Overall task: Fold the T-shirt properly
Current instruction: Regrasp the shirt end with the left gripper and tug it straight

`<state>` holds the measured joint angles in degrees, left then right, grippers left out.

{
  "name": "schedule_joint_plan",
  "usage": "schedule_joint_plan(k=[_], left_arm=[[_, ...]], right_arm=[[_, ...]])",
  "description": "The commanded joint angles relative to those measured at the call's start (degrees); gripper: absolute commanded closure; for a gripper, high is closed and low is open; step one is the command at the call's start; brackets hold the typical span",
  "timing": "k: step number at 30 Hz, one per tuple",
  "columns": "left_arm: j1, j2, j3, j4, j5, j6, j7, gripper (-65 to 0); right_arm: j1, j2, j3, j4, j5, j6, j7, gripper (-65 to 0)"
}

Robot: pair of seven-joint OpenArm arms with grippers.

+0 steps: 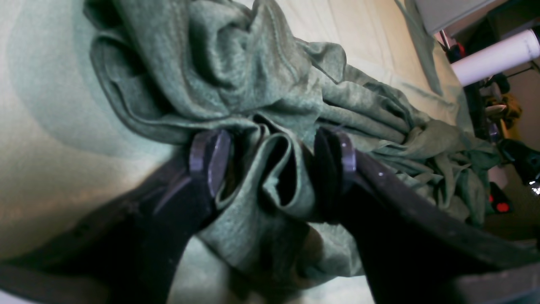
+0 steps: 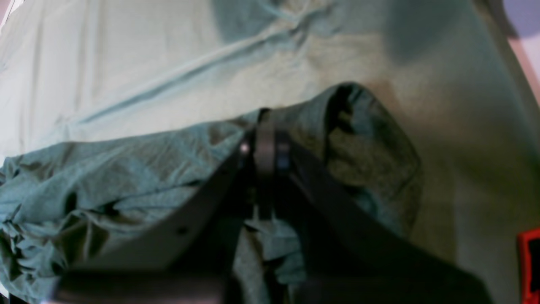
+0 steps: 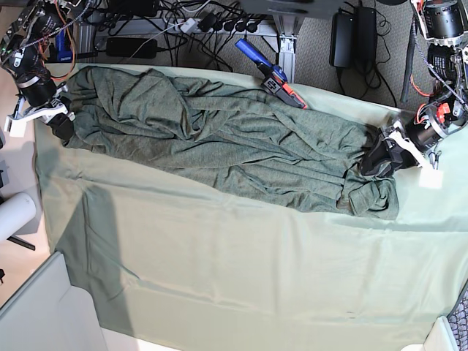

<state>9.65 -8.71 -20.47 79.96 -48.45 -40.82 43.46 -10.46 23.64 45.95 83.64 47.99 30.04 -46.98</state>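
The dark grey-green T-shirt (image 3: 219, 139) lies crumpled and stretched along the back of the pale mint table sheet (image 3: 241, 270). At the base view's left end, my right gripper (image 3: 60, 124) holds the shirt's edge. The right wrist view shows this gripper (image 2: 265, 143) with its jaws pressed together on the T-shirt (image 2: 105, 169). At the other end sits my left gripper (image 3: 376, 162). In the left wrist view it (image 1: 272, 164) stands partly open, and a loose, unsqueezed fold of the T-shirt (image 1: 202, 63) loops between its fingers (image 1: 209, 160).
A blue-handled tool with red parts (image 3: 267, 73) lies at the table's back edge, just behind the shirt. Cables and power bricks (image 3: 344, 33) crowd the floor beyond. A white tube (image 3: 14, 216) stands off the table's left edge. The sheet (image 1: 42, 126) is wrinkled.
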Motion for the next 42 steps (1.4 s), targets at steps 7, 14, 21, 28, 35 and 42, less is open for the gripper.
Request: schedule_joint_plan(k=[7,14,21,28,35,42], left_arm=[[-0.81,-0.5,-0.13,0.07,2.01,0.82,-0.35,-35.7],[-3.48,-0.52,-0.13,0.07,3.34,1.22,-0.33,-35.7],[-3.76,-0.83,-0.13,0.07,5.05,2.25,-0.13,-35.7],[-4.15,-0.81,-0.11,0.07,4.02,2.25,-0.2,-35.7],[-5.2,-0.81,-0.11,-0.13,2.69,4.2,-0.15,-35.7],[-6.38,-0.85,-0.11,-0.17,5.4,4.42,0.11,-35.7]], right_arm=[[0.42,1.38,0.52,1.01,0.87,0.26,1.03,0.0],[0.42,1.36,0.52,1.01,0.87,0.26,1.01,0.0],[0.42,1.38,0.52,1.01,0.87,0.26,0.87,0.0],[0.42,1.38,0.52,1.01,0.87,0.26,0.87,0.0],[0.42,1.36,0.52,1.01,0.9,0.26,0.87,0.0],[0.39,1.36,0.52,1.01,0.87,0.26,0.83,0.0]])
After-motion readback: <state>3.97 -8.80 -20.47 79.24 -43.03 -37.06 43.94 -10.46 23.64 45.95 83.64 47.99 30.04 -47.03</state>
